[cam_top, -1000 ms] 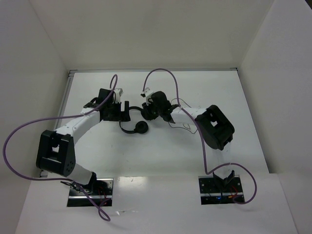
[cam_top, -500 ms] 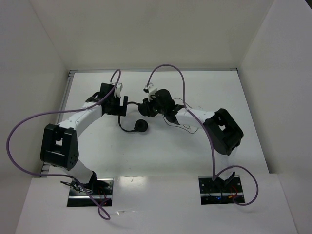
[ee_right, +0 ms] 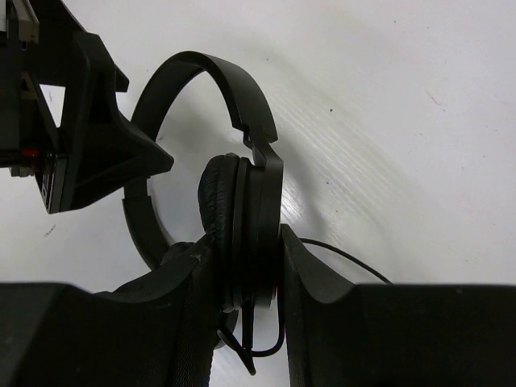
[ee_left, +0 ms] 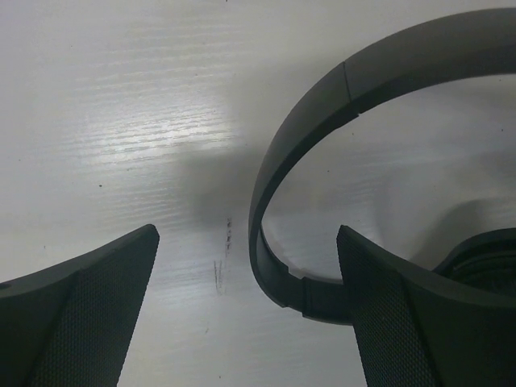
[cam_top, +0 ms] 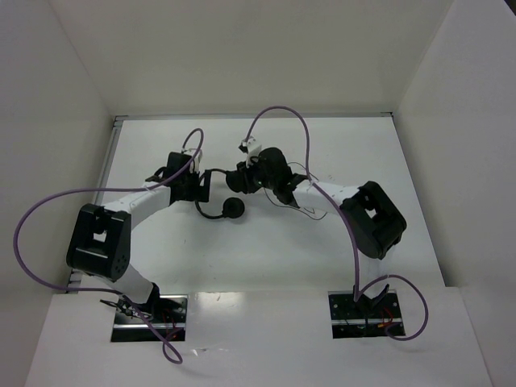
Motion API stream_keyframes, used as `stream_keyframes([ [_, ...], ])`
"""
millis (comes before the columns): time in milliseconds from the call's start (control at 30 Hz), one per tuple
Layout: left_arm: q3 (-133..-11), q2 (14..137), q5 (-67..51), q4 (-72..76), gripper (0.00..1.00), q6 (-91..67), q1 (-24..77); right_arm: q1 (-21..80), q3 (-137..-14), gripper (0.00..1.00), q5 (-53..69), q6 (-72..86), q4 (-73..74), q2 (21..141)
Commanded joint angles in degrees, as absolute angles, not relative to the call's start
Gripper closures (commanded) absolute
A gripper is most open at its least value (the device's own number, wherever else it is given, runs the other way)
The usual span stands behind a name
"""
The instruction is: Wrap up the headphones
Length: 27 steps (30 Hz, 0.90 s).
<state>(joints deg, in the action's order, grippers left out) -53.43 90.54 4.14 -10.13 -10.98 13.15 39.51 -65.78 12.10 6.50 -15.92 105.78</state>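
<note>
**A:** Where are the headphones lying on the table?

**B:** Mid-table, toward the far side. The right gripper is clamping one ear pad. The headband is arcing away toward the left gripper, whose jaws are standing wide apart, one finger just beside the band.

**A:** And the cord?

**B:** It is trailing thinly under the right arm, and its end is hiding.

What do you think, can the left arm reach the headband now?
Probably yes: the left gripper has its jaws wide open around the headband. The right gripper grips an ear pad, clear of that spot.
</note>
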Motion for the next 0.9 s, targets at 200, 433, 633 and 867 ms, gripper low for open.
stream_keyframes([
  [200,-51.86,90.70,5.10,0.79,0.01,-14.50,12.92,39.99,-64.95,0.72,7.39,-1.40,-20.74,106.69],
  [433,-53.09,94.04,2.20,1.41,0.01,-14.50,12.92,40.52,-62.67,0.70,2.56,-5.88,-20.74,107.75],
  [633,-54.84,96.59,-0.26,1.41,0.01,-13.28,12.92,41.65,-62.67,0.70,-0.26,-9.14,-20.74,107.75],
  [867,-56.69,98.88,-0.09,0.09,0.08,-10.90,13.62,43.86,-62.14,0.70,-2.99,-12.22,-21.36,109.34],
])
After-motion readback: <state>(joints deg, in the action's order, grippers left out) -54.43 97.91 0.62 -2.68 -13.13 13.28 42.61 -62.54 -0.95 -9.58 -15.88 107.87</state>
